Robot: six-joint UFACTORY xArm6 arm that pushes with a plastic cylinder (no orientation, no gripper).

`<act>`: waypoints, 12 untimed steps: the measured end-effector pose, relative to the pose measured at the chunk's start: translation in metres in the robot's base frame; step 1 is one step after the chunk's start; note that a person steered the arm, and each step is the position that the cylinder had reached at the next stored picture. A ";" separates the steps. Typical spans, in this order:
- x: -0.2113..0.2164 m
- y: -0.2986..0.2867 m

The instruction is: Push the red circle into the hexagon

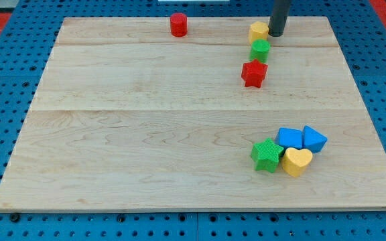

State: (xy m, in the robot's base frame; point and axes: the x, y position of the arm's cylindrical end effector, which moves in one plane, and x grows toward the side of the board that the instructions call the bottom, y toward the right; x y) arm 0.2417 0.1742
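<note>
The red circle (178, 25), a short red cylinder, stands near the board's top edge, left of centre. The yellow hexagon (258, 31) sits to its right at the top, apart from it by a wide gap. My tip (275, 34) rests right against the yellow hexagon's right side. Just below the hexagon is a small green circle (260, 49), and below that a red star (254, 73).
At the lower right, a cluster: green star (267, 155), yellow heart (296, 161), blue cube-like block (289, 138), blue triangle (313, 138). The wooden board (146, 134) lies on a blue pegboard.
</note>
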 end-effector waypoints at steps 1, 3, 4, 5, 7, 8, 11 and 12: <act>-0.047 -0.012; 0.014 -0.115; 0.069 -0.178; 0.066 -0.265; -0.038 -0.278; -0.035 -0.211; -0.027 -0.170; -0.027 -0.167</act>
State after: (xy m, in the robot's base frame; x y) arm 0.2150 0.0077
